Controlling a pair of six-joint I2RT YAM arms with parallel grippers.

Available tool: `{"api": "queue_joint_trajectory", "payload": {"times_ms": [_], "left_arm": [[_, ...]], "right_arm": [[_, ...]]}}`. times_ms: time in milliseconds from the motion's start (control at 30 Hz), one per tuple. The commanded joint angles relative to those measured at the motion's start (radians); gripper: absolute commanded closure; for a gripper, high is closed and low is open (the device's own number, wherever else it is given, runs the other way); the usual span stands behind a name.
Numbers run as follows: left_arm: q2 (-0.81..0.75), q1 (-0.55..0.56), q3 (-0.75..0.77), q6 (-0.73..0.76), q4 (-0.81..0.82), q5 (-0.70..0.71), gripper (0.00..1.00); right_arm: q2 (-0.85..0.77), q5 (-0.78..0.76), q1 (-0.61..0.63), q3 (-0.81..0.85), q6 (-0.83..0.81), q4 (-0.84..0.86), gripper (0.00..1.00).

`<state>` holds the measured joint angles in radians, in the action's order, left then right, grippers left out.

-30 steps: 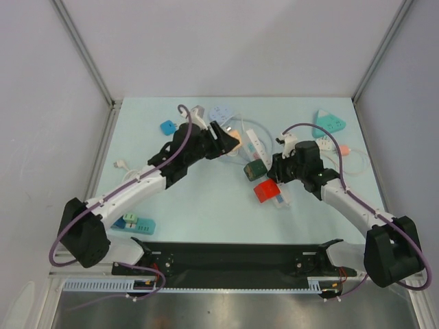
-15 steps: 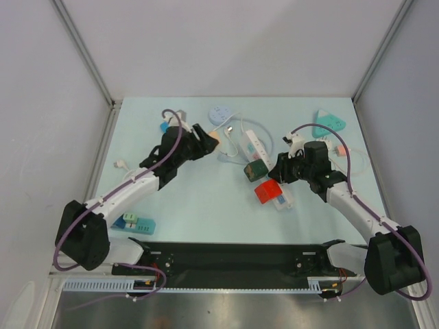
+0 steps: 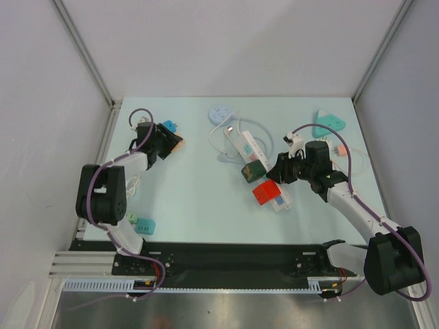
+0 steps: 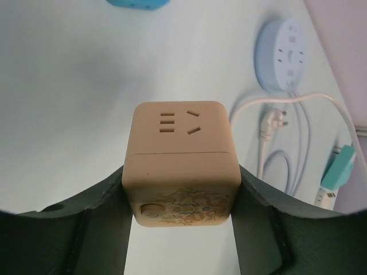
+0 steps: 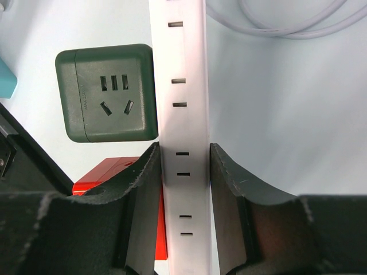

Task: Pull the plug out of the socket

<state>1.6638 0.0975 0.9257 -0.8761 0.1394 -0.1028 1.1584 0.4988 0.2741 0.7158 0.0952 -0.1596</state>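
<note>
Mint-green tabletop (image 3: 199,205) to start with, littered with sockets and cords.

Next biggest, the white strip (image 5: 183,86), lying right of centre. Pinned by the right pincer (image 5: 183,169), closed across the width with one finger on each long edge. Decent anchor spot: stiff plastic, no flex to worry about. Hard up against the strip's left side, a green cube (image 5: 106,91). Just below that, beside the near end, a red cube (image 5: 100,177).

Then the round socket (image 4: 289,54) at the back, with a loose white cord (image 4: 269,123) curling off beside.

Now the actual plug: a tan cube (image 4: 180,166), way over at the far left of the tabletop, well apart from the strip and just beside a small blue socket (image 3: 167,126). Clamped in the left pincer (image 4: 180,195) by two opposite side faces, slotted face turned toward the wrist. Counting the pull itself as done, judging by that gap. Can't see the prongs, but it's held above the tabletop, not resting on it.

Handling-wise, guessing light and rigid, but smooth with rounded corners, so probably slippery. Best taken square on the flat sides, fingers well onto the body rather than out near the rounded edges, same as now. For anything like this, better to pull straight along the prongs, no rocking sideways, to avoid bending pins or dragging the strip along.
</note>
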Motion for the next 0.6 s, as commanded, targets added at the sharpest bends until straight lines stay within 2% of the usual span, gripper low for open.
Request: {"api": "queue_joint_trajectory", "payload": {"times_ms": [0, 67, 167, 267, 300, 333, 400, 467, 500, 567], "left_arm": [[0.114, -0.048, 0.111, -0.032, 0.084, -0.106, 1.00], [0.163, -0.074, 0.149, -0.037, 0.098, -0.147, 0.99], [0.224, -0.094, 0.211, -0.024, 0.053, -0.141, 0.88], [0.266, -0.133, 0.257, -0.006, -0.004, -0.130, 0.69], [0.275, -0.139, 0.266, 0.000, -0.015, -0.127, 0.55], [0.286, -0.150, 0.271, 0.002, -0.036, -0.123, 0.47], [0.289, -0.159, 0.285, 0.011, -0.049, -0.115, 0.22], [0.286, -0.166, 0.292, 0.029, -0.066, -0.112, 0.16], [0.280, -0.166, 0.301, 0.037, -0.070, -0.109, 0.09], [0.248, -0.168, 0.309, 0.072, -0.092, -0.101, 0.05]], "right_arm": [[-0.042, 0.060, -0.004, 0.019, 0.023, 0.117, 1.00], [-0.040, 0.058, -0.006, 0.022, 0.018, 0.115, 1.00], [-0.043, 0.055, -0.004, 0.020, 0.018, 0.114, 1.00], [-0.045, 0.055, -0.006, 0.022, 0.017, 0.115, 1.00], [-0.043, 0.057, -0.006, 0.020, 0.017, 0.115, 1.00], [-0.042, 0.055, -0.007, 0.022, 0.017, 0.115, 1.00], [-0.040, 0.055, -0.006, 0.020, 0.015, 0.114, 1.00], [-0.042, 0.052, -0.006, 0.022, 0.012, 0.114, 1.00], [-0.045, 0.052, -0.006, 0.020, 0.014, 0.114, 1.00], [-0.046, 0.050, -0.007, 0.022, 0.011, 0.115, 1.00]]}}
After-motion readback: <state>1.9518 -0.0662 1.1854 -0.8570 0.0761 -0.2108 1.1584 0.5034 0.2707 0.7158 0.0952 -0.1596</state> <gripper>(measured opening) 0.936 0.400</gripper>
